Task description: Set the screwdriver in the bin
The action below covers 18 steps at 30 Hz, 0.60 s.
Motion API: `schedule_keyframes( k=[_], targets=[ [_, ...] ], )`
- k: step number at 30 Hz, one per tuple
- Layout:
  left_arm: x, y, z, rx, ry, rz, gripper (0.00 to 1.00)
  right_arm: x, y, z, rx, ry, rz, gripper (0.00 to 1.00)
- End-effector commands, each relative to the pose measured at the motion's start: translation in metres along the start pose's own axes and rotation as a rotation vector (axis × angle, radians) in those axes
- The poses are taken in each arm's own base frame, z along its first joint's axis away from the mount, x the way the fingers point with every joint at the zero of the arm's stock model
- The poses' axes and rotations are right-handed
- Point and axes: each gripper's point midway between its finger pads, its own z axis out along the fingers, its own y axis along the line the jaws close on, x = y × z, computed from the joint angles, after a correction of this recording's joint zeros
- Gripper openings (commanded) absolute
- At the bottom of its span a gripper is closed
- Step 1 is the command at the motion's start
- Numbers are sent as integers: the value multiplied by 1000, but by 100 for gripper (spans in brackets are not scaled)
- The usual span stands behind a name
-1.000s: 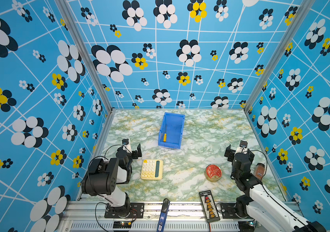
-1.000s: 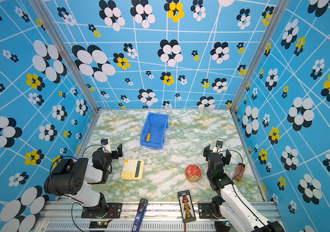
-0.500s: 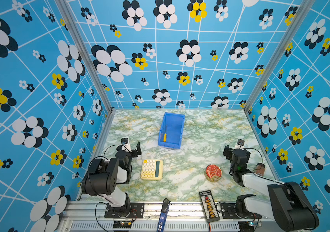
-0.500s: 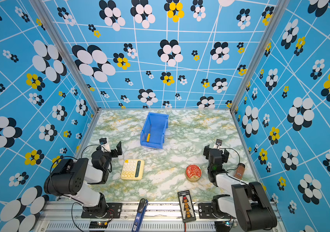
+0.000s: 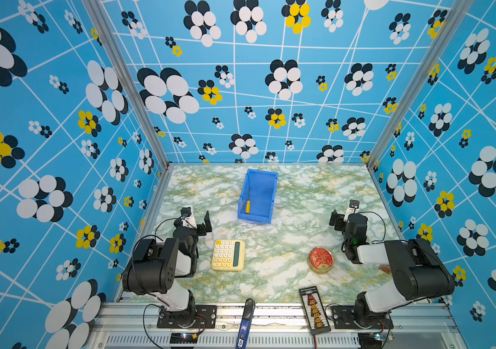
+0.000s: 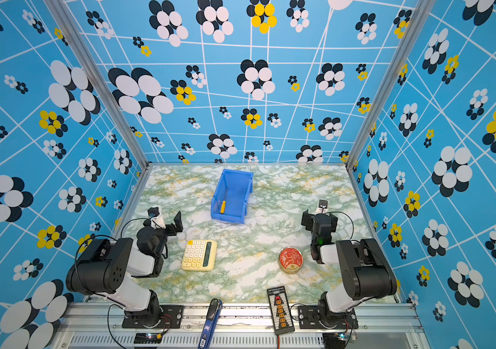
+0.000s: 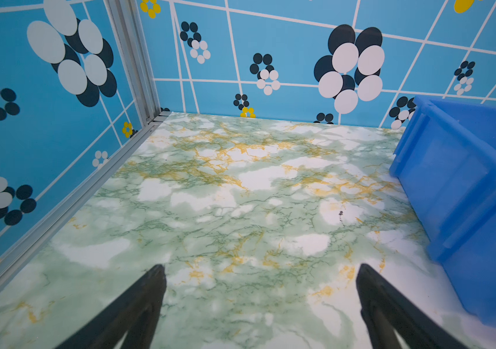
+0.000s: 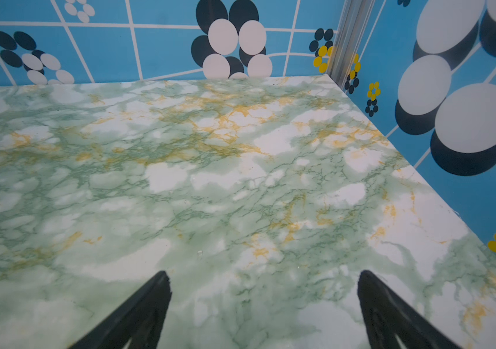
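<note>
Inside bin (image 5: 261,193): you see screwdriver (image 5: 248,205) along its frame-left wall
Left gripper (image 7: 260,269): spread wide, empty
Right gripper (image 8: 263,275): spread wide, empty

Screwdriver (image 5: 247,206) in bin (image 5: 273,193), along its left wall; bin at rear centre of table (image 5: 301,196); calculator (image 5: 228,254) front left; round tin (image 5: 320,260) front right.
</note>
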Motion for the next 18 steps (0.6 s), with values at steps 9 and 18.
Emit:
schedule_keyframes(
  k=[9,18],
  targets=[
    [0,0,-3,-7,-11,-4,99,-13,4,2,-24,-36,6,99],
    [0,1,-3,-9,-11,-6,99,-12,4,2,-24,-33,6,99]
  ],
)
